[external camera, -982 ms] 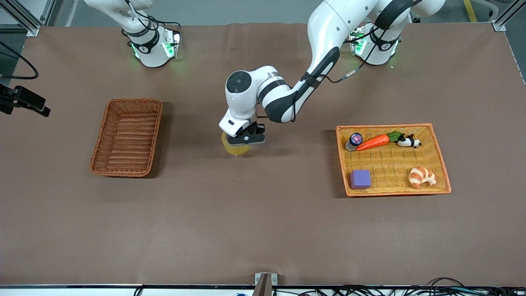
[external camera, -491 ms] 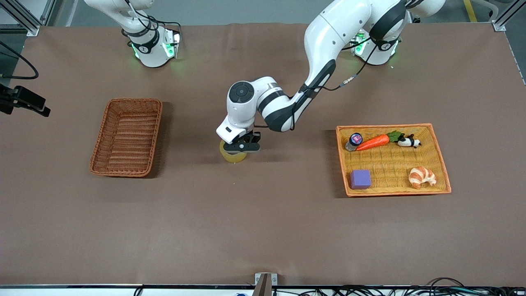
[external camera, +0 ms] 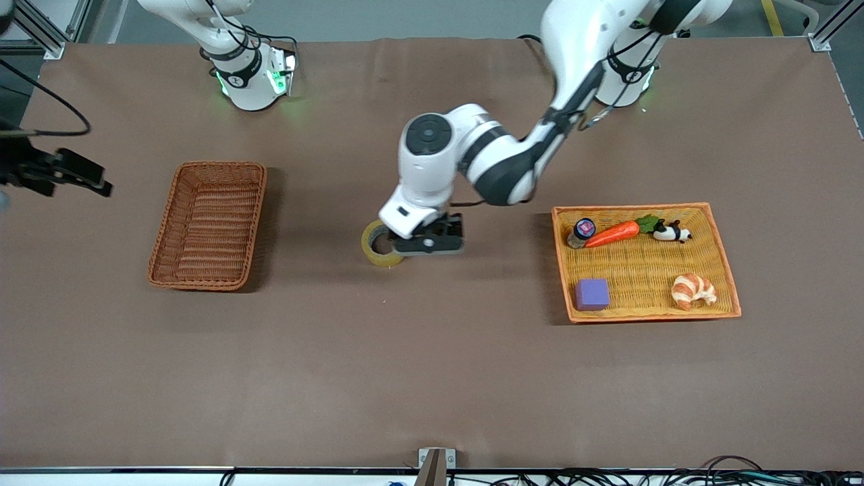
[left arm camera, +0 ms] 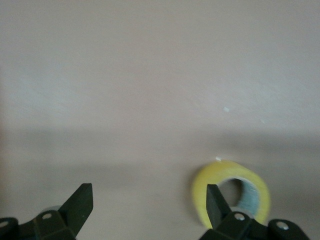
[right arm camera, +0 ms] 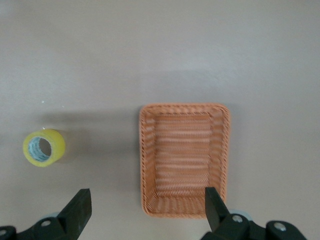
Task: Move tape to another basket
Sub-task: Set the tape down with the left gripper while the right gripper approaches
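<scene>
The tape [external camera: 381, 243] now lies on the bare counter [external camera: 432, 378] between the two baskets, its hole facing up. Half a second ago the left tool [external camera: 428, 244] sat directly over the roll and covered most of it; now the tool has shifted toward the left arm's end of the counter and stands just beside the roll, with the ring showing nearly whole. The left wrist view shows the tool's fingers [left arm camera: 80, 205] spread wide, and the tape [left arm camera: 231, 192] sits outside the gap, next to one finger, with nothing gripped. The left arm's elbow has also swung toward its own base since the earlier frame.

The brown basket [external camera: 209, 225] holds nothing and has not moved; it lies toward the right arm's end, well apart from the tape. The right tool [right arm camera: 145, 215] is spread as well, hanging high over the counter with the brown basket [right arm camera: 184, 159] and the tape [right arm camera: 44, 148] both below it. The orange tray [external camera: 725, 260] keeps its carrot [external camera: 613, 233], purple block [external camera: 592, 294] and croissant [external camera: 692, 290] as before.
</scene>
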`<state>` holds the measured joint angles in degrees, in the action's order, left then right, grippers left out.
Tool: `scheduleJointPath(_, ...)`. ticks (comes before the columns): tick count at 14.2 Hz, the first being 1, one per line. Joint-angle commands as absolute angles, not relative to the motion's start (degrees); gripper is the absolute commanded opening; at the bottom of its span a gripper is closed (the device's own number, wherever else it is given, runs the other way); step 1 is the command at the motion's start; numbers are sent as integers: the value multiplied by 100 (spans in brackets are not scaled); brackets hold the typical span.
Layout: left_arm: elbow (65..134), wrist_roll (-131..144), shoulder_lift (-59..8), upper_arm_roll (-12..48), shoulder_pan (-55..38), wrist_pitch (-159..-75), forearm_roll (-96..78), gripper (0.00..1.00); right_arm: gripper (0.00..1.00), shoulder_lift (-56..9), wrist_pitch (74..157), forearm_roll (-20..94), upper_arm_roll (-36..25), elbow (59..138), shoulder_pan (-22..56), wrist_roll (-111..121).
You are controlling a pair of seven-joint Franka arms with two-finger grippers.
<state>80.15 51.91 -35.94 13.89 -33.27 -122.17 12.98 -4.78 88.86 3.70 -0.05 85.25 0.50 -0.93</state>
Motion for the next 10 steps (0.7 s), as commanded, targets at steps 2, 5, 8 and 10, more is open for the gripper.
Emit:
scheduleJointPath(2, 9499, 4405, -2147, 1774, -2209, -12234, 1151, 100, 100, -747, 9569, 457, 534, 8866, 184, -472)
scheduleJointPath(5, 10106, 4167, -1286, 1872, -1662, -12191, 1151, 100, 100, -747, 10543, 413, 1289, 9735, 264, -1324)
scheduleJointPath(8, 10239, 3727, -713, 1872, -1258, -11596, 1151, 100, 100, -974, 12010, 404, 1897, 10720, 342, -1634)
scheduleJointPath(10, 10230, 3500, -484, 1881, -925, -11181, 1151, 100, 100, -1395, 12444, 151, 1995, 10872, 553, -1696)
